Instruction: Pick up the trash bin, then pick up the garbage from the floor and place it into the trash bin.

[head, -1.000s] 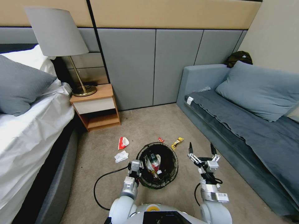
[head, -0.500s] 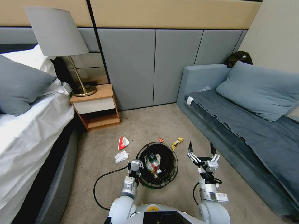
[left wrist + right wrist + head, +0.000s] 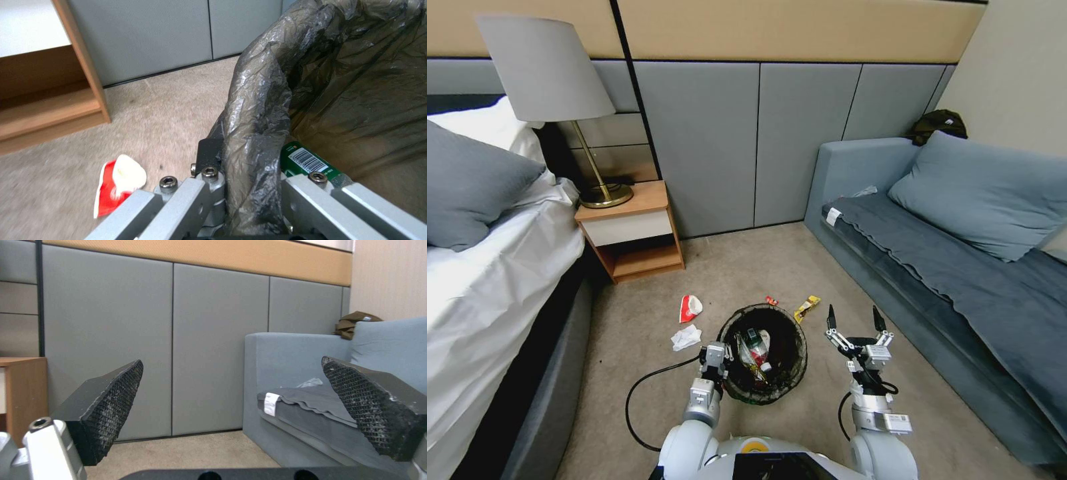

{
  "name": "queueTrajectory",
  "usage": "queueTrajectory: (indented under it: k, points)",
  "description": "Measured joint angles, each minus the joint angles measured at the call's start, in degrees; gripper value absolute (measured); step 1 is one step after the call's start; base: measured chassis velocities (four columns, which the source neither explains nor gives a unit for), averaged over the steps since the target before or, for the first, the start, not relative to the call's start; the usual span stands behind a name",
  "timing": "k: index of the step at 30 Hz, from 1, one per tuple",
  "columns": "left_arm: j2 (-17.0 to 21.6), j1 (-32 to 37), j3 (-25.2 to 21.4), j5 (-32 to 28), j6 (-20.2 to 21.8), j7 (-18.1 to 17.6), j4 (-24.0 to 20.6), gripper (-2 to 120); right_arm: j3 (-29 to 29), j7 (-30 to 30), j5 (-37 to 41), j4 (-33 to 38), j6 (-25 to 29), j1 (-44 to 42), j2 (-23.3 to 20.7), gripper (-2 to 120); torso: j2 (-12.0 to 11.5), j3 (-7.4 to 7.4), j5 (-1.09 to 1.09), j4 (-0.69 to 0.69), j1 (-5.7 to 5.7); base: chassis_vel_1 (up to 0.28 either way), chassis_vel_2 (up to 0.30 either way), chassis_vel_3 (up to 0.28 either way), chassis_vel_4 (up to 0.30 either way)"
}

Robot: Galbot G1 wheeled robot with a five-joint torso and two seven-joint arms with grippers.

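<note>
The trash bin (image 3: 790, 373), lined with a black bag, hangs just in front of my base with wrappers and a green bottle inside. My left gripper (image 3: 718, 363) is shut on its rim (image 3: 256, 133), one finger inside and one outside the liner. On the carpet lie garbage pieces: a red-and-white paper cup (image 3: 690, 307) (image 3: 116, 181), a white tissue (image 3: 686, 337), a small red wrapper (image 3: 772, 301) and a yellow wrapper (image 3: 807, 306). My right gripper (image 3: 854, 319) (image 3: 236, 406) stands open and empty, held above the floor to the right of the bin, near the yellow wrapper.
A bed (image 3: 487, 280) runs along the left, with a wooden nightstand (image 3: 630, 230) and lamp (image 3: 550, 80) beside it. A blue sofa (image 3: 960, 267) fills the right side. A black cable (image 3: 644, 393) loops on the carpet by my left arm. Open carpet lies ahead toward the wall.
The whole view has shifted slightly, so the camera moved a little. Right gripper has eased slightly left and forward, still open. Left gripper keeps its hold on the bin.
</note>
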Motion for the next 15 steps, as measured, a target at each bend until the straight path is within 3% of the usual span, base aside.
queueTrajectory:
  k: [10,15]
  points:
    - [0.0,0.1,0.0,0.2,0.0,0.0,0.0,1,0.1,-0.4,0.0,-0.4,0.8,0.1,-0.1,100,0.0,0.01,0.01,0.02,0.00,-0.217,0.208,0.221,-0.208]
    - [0.0,0.1,0.0,0.2,0.0,0.0,0.0,1,0.0,-2.1,0.7,-0.7,2.4,0.4,-0.2,100,0.0,0.01,0.01,0.00,0.01,-0.031,0.042,0.068,-0.033]
